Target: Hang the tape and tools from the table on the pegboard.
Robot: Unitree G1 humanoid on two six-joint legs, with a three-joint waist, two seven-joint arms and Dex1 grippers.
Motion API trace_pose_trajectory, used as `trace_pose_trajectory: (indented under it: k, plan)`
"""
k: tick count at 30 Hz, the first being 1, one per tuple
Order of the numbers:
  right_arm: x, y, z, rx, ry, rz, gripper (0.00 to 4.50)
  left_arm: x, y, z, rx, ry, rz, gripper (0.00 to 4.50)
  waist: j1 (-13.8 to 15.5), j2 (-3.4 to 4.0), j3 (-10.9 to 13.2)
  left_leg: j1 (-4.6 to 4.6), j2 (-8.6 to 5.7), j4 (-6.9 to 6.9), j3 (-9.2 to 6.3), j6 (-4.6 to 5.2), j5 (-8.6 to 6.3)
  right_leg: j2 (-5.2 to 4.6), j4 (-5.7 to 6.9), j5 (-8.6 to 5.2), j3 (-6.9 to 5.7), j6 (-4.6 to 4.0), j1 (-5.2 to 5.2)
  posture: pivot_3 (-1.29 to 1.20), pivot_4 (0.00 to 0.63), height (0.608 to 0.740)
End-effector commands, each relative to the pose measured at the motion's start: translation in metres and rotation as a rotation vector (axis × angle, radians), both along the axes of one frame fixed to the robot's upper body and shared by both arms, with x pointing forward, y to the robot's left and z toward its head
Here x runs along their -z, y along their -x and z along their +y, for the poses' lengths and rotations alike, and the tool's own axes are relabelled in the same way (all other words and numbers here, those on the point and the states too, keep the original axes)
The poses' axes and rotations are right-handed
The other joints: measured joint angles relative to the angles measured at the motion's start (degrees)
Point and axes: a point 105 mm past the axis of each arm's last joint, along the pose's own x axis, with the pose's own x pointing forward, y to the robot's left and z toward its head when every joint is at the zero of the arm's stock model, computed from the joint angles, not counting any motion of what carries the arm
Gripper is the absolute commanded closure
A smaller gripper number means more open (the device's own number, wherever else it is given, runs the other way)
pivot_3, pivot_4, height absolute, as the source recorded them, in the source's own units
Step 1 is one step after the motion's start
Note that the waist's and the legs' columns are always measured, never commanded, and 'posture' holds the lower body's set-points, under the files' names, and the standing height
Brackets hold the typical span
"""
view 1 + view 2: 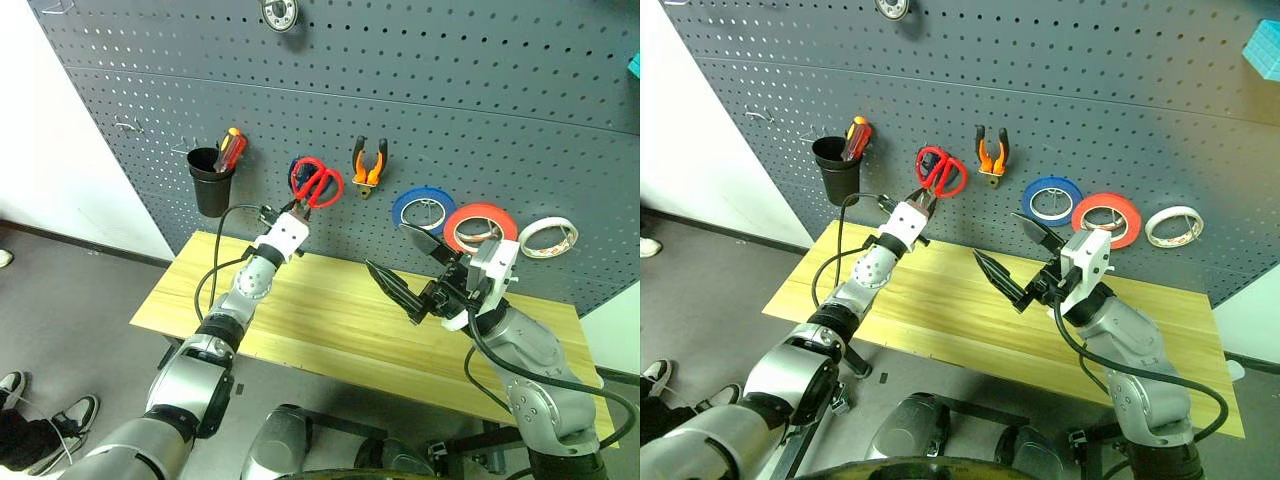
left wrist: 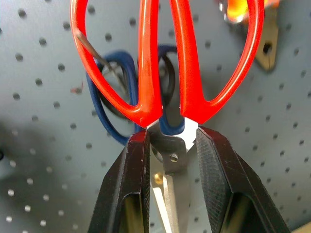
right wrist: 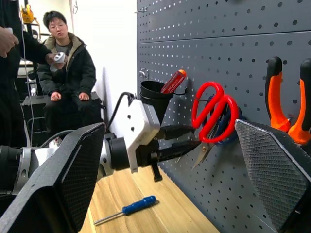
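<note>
The red-handled scissors (image 1: 316, 185) are up against the dark grey pegboard (image 1: 450, 100), handles upward. My left gripper (image 2: 167, 133) is shut on them just below the handles, at the pivot. A thin metal hook (image 2: 92, 48) shows inside one red loop, and blue-handled scissors (image 2: 104, 111) hang right behind. The orange-and-black pliers (image 1: 369, 163) and the red tape (image 1: 480, 226) hang on the board. The blue-handled screwdriver (image 3: 131, 208) lies on the wooden table (image 1: 330, 320) below the left arm. My right gripper (image 1: 385, 247) hovers open above the table, holding nothing.
A black cup (image 1: 210, 178) holding a red-and-yellow screwdriver (image 1: 230, 150) hangs left of the scissors. A blue roll (image 1: 423, 208) and a whitish roll (image 1: 547, 236) flank the red tape. A person (image 3: 65, 73) sits beyond the table's left end, and shoes (image 1: 70, 412) stand on the floor.
</note>
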Motion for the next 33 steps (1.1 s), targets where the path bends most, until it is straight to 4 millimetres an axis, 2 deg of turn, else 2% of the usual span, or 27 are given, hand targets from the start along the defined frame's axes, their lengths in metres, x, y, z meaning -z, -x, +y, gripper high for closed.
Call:
trace_pose_trajectory:
  k: [1, 8, 18, 22, 25, 29, 33]
  plan:
    - [-0.012, 0.005, 0.003, -0.011, 0.008, -0.059, 0.0, -0.013, -0.009, -0.001, -0.03, -0.006, -0.034, 3.48, 0.0, 0.0, 0.0, 0.0, 0.0, 0.0, 0.0, 0.0, 0.0, 0.0, 0.0, 0.0, 0.0, 0.0, 0.0, 0.26, 0.026, 0.718]
    - [-0.011, 0.005, 0.003, -0.015, 0.009, -0.055, 0.0, -0.003, -0.023, 0.013, -0.192, 0.002, 0.055, 3.48, -0.12, 0.0, 0.0, 0.0, 0.0, 0.0, -0.01, 0.0, 0.0, 0.0, 0.0, 0.0, 0.0, 0.01, 0.0, 0.26, 0.031, 0.718]
    - [-0.011, 0.005, 0.005, -0.017, 0.011, -0.051, 0.0, -0.003, -0.026, 0.017, -0.239, 0.022, 0.064, 0.12, -1.32, 0.0, 0.0, 0.0, -0.01, 0.0, -0.01, 0.0, 0.0, 0.0, 0.0, 0.0, 0.0, -0.01, 0.0, 0.26, 0.033, 0.718]
    - [-0.009, 0.005, 0.005, -0.019, 0.013, -0.048, 0.0, 0.003, -0.02, 0.02, -0.199, 0.005, 0.066, 0.02, -1.34, 0.0, 0.0, 0.01, -0.01, 0.0, -0.01, 0.0, 0.0, 0.01, 0.01, 0.0, 0.01, -0.01, 0.0, 0.26, 0.035, 0.718]
    - [-0.009, 0.006, 0.006, -0.019, 0.013, -0.046, 0.0, 0.022, -0.007, 0.036, -0.151, 0.035, 0.145, 0.02, -1.57, 0.02, -0.02, 0.03, 0.01, -0.01, 0.01, 0.0, 0.0, 0.0, 0.02, 0.01, 0.02, -0.03, -0.01, 0.26, 0.039, 0.718]
    - [-0.006, 0.008, 0.006, -0.02, 0.016, -0.036, 0.0, 0.057, 0.016, 0.066, -0.14, 0.088, 0.375, 0.02, -2.82, 0.04, -0.02, 0.03, 0.08, -0.02, -0.01, 0.0, 0.0, -0.03, 0.03, 0.09, 0.03, -0.2, -0.02, 0.26, 0.041, 0.718]
    - [-0.004, 0.008, 0.005, -0.014, 0.013, -0.03, 0.0, 0.088, 0.039, 0.092, -0.2, 0.106, 0.683, 0.02, -3.13, 0.03, -0.02, 0.06, 0.1, 0.01, -0.13, 0.0, 0.0, -0.04, 0.09, -0.02, 0.03, -0.04, -0.01, 0.27, 0.048, 0.718]
